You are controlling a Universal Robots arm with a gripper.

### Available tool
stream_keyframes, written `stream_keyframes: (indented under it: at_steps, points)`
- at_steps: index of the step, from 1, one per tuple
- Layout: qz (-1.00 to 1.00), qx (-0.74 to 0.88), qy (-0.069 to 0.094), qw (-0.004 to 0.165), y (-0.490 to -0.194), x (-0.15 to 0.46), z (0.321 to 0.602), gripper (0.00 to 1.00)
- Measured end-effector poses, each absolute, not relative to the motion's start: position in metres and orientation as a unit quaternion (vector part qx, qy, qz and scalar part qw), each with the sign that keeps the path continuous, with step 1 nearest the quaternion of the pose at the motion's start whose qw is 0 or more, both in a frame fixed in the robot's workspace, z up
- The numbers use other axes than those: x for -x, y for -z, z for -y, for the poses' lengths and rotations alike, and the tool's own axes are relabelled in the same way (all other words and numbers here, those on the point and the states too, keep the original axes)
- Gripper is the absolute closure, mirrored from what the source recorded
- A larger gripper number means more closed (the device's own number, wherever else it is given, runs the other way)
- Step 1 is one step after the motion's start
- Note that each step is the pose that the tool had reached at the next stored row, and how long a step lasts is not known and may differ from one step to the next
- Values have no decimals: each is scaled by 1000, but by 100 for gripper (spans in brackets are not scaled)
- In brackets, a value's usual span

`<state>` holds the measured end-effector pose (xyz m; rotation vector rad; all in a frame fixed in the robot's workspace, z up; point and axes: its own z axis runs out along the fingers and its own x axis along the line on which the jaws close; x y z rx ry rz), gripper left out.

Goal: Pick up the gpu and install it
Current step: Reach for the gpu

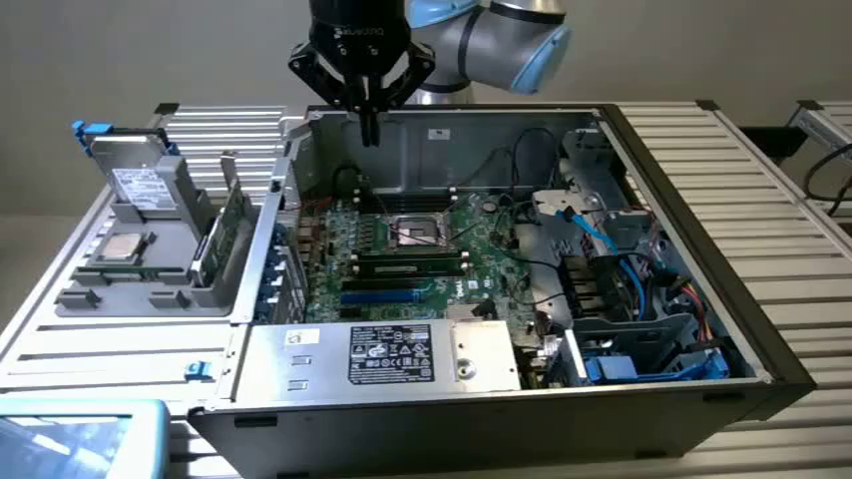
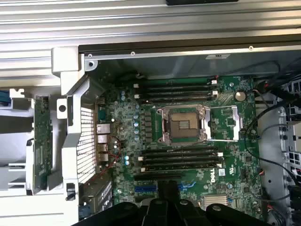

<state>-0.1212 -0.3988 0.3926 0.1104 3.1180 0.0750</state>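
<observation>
Beyond the power supply (image 1: pixel 399 354) fronting the open case (image 1: pixel 466 150), the gripper (image 1: pixel 369 128) is hovering pinched closed and empty over the motherboard (image 1: pixel 473 269), while the gpu (image 1: pixel 226 235) is standing untouched in the grey rack (image 1: pixel 127 294) at the exterior view's left, so everything is waiting.

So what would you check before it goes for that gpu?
1. Hand empty: ok, it holds nothing, above the back of the case.
2. Hand open to grab: not ok, it is shut.
3. Gpu ready: ok, it stands upright in the gray rack beside the case, on the exterior view's left.
4. Case open: ok, the motherboard is exposed.
5. Blue slot free: ok, no card sits in it.
6. Gpu loose in its rack: cannot tell.
</observation>
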Motion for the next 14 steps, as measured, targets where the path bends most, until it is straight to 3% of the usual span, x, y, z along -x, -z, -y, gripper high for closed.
stream_keyframes:
  at_steps: [14]
  points:
    - [-999, -35, -24, 10, -393, 126, 399, 88]
